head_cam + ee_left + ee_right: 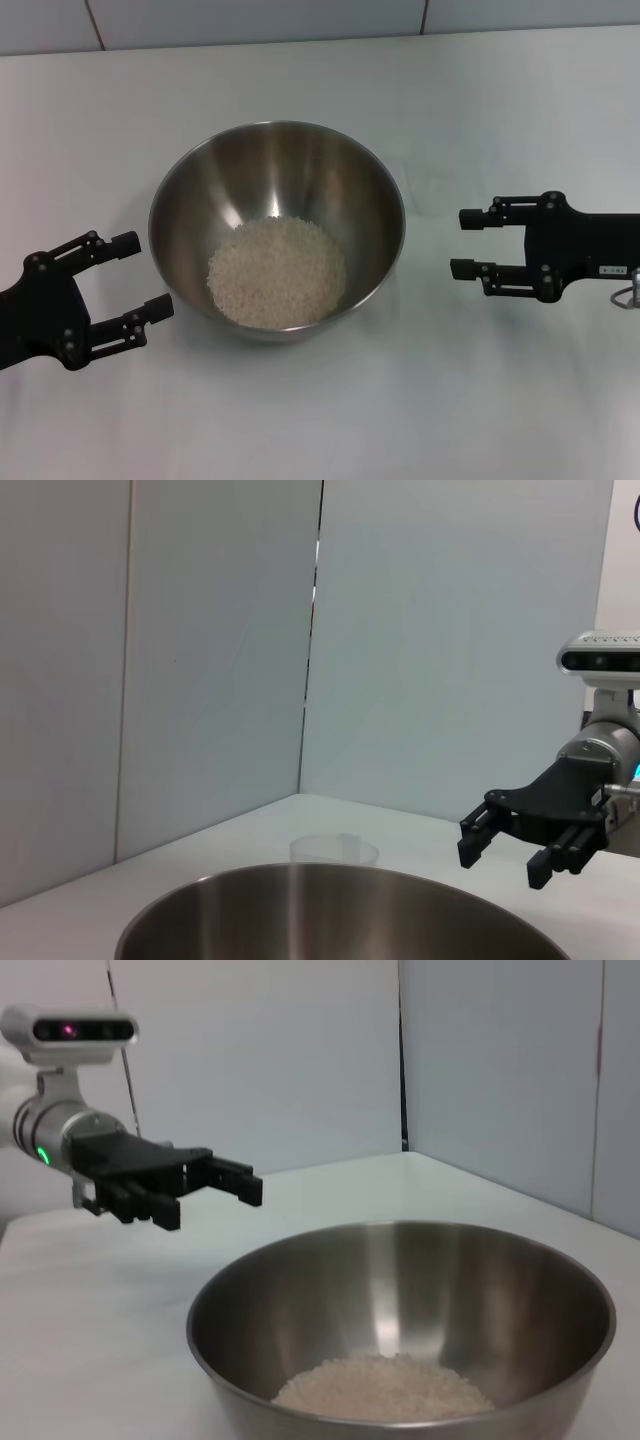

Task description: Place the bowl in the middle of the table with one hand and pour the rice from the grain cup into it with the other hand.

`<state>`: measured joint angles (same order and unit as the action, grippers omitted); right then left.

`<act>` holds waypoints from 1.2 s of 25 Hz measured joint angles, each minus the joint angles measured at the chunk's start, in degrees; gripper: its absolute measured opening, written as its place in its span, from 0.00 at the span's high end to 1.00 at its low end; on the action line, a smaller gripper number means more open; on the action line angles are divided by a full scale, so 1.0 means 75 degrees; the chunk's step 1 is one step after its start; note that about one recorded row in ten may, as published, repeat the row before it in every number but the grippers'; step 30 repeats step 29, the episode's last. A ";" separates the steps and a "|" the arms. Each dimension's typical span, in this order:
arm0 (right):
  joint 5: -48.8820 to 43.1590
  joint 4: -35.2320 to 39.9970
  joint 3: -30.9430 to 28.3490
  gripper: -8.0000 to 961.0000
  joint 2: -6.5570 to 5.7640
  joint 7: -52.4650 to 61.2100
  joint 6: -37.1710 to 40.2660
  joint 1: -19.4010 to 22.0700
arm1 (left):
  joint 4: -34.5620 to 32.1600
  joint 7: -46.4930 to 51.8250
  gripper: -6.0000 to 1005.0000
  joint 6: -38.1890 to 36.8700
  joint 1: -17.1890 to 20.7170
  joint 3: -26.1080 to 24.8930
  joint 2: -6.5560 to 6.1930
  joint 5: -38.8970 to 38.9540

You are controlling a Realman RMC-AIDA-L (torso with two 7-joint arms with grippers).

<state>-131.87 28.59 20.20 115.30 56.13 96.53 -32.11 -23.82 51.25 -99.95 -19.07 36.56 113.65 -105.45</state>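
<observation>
The steel bowl (300, 160) stands in the middle of the white table (320, 420). A pale heap of rice (277, 272) lies in its bottom and also shows in the right wrist view (385, 1385). The clear grain cup (428, 188) stands upright and looks empty just right of the bowl; in the left wrist view it (333, 850) rises behind the bowl's rim (300, 880). My left gripper (145, 273) is open and empty to the left of the bowl. My right gripper (460, 243) is open and empty to the right of the bowl, in front of the cup.
Grey wall panels (260, 20) run along the table's far edge. The left wrist view shows my right gripper (503, 865) across the bowl. The right wrist view shows my left gripper (212, 1203) beyond the bowl (400, 1270).
</observation>
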 joint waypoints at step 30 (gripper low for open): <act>0.0413 0.0154 -0.0201 0.17 0.0088 0.0469 0.0016 0.0113 | 0.0000 -0.0001 0.19 0.0012 -0.0082 0.0000 0.0033 -0.0015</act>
